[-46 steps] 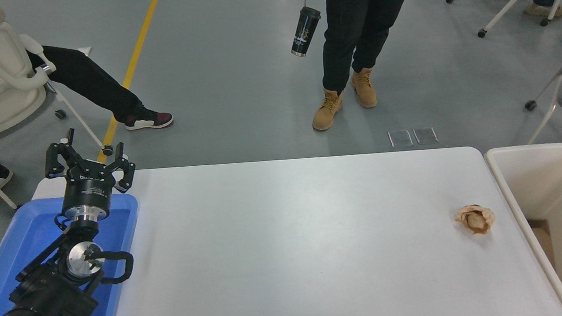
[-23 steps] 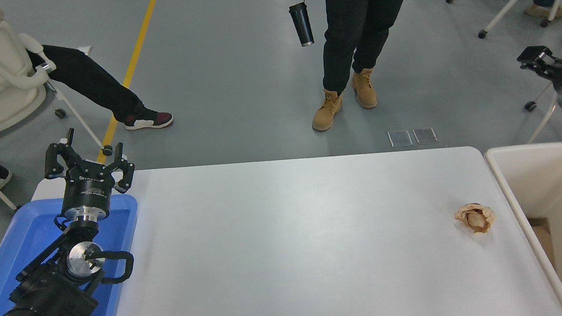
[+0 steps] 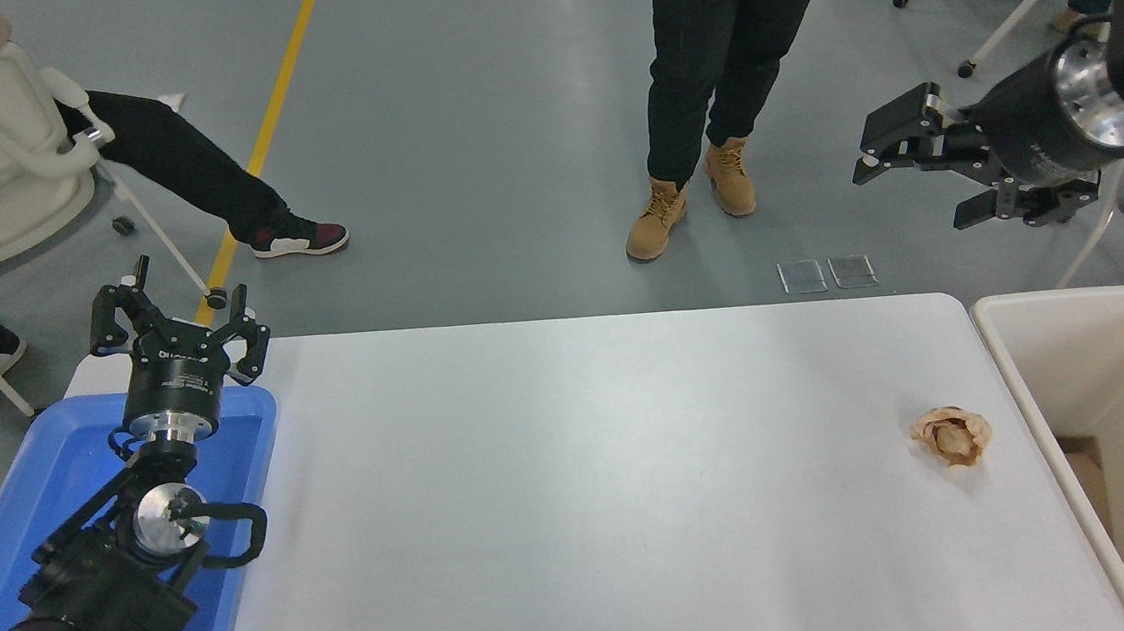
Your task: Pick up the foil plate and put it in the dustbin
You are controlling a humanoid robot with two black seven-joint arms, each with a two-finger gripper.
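Silver foil plate: not visible anywhere on the white table (image 3: 585,474). Cream rectangular plastic dustbin (image 3: 1028,369) stands off the right edge. Black right gripper (image 3: 912,173) hangs above the far-right corner, fingers apart, empty. Locate plate before descending.

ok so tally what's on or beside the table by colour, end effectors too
black: 2, left end effector, right end effector
blue: 1, tray
brown: 1, paper wad
cream: 1, dustbin
silver: 0, no foil plate in view
total: 5
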